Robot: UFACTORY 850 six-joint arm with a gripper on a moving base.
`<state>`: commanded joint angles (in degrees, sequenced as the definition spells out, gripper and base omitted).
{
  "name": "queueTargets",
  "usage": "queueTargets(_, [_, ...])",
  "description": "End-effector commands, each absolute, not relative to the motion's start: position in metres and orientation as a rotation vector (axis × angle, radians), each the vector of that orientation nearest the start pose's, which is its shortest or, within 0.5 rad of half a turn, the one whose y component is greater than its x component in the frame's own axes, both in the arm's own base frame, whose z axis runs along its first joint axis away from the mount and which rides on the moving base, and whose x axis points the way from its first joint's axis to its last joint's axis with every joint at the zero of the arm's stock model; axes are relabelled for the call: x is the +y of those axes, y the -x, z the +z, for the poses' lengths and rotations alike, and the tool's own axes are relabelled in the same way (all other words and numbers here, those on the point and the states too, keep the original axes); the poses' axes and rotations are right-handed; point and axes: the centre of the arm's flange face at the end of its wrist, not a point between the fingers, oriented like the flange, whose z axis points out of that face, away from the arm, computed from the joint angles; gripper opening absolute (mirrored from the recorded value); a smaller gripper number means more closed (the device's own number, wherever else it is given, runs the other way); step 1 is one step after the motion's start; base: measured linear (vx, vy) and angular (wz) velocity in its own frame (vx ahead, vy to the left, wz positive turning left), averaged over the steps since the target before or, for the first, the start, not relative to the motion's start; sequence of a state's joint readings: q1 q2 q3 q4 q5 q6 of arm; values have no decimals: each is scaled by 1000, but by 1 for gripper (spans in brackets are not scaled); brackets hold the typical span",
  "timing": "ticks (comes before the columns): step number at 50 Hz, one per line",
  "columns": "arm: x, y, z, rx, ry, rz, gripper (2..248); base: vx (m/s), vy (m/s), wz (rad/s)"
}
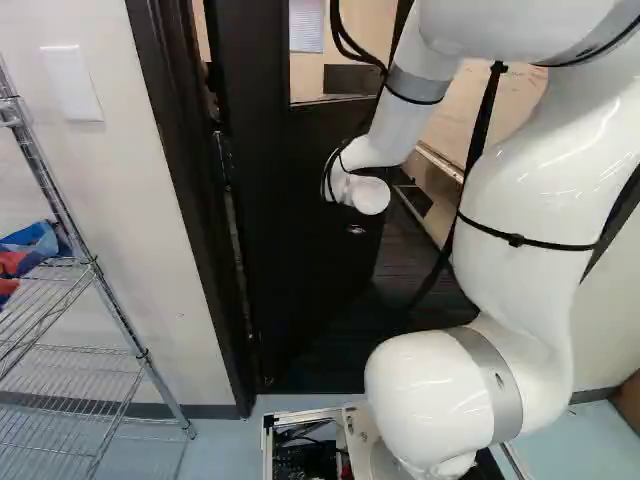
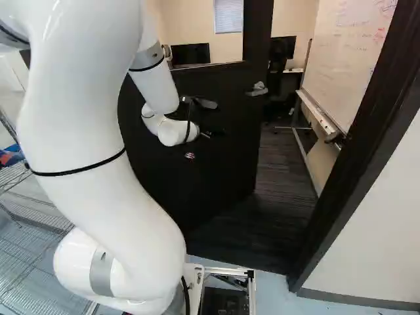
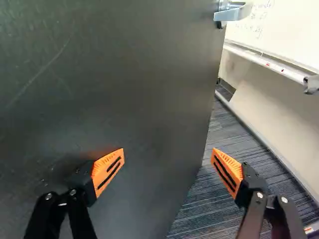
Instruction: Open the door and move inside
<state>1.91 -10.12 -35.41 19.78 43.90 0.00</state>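
Where my view runs out, from the arm to the room's edges.
My end effector (image 2: 213,132) is dark against the dark door (image 2: 223,157) at the centre of the right base view, its outline hard to trace; in the left base view my own wrist hides it. The bases of my fingers are cut off in the wrist view. My arm (image 1: 530,200) leaves the top of both base views. At far left, the wire rack (image 1: 105,400) and the blue-and-red cloth (image 1: 35,245) on it are cropped. I can't identify the brown thing (image 1: 628,400) at the lower right of the left base view. Whiteboard (image 2: 348,52) writing, upper right in the right base view, is too small to read.
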Motion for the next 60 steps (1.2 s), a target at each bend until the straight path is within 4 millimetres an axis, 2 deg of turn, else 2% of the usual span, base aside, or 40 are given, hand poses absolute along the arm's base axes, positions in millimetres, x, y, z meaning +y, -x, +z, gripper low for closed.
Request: queueTargets(60, [56,-530,389,340,2532,-1773,247,0,0,0])
